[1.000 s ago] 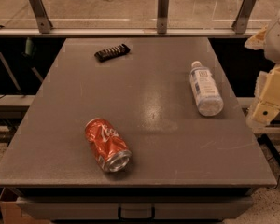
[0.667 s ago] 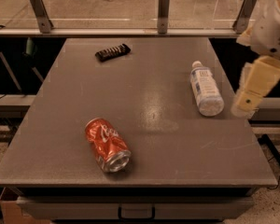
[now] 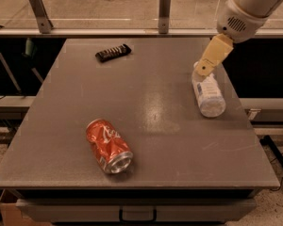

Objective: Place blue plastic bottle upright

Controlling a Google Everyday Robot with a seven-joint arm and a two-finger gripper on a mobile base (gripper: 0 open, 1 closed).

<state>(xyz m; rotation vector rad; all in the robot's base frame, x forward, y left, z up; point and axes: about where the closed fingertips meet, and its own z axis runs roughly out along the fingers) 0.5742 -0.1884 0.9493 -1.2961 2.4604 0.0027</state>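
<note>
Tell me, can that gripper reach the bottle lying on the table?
Probably yes. The gripper hangs right over the far end of the blue plastic bottle, lying on its side with nothing beside it; the red can sits well away.

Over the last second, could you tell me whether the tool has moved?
Yes. The tool has swung left, from beyond the table's right edge to over the blue plastic bottle's cap end.
</note>
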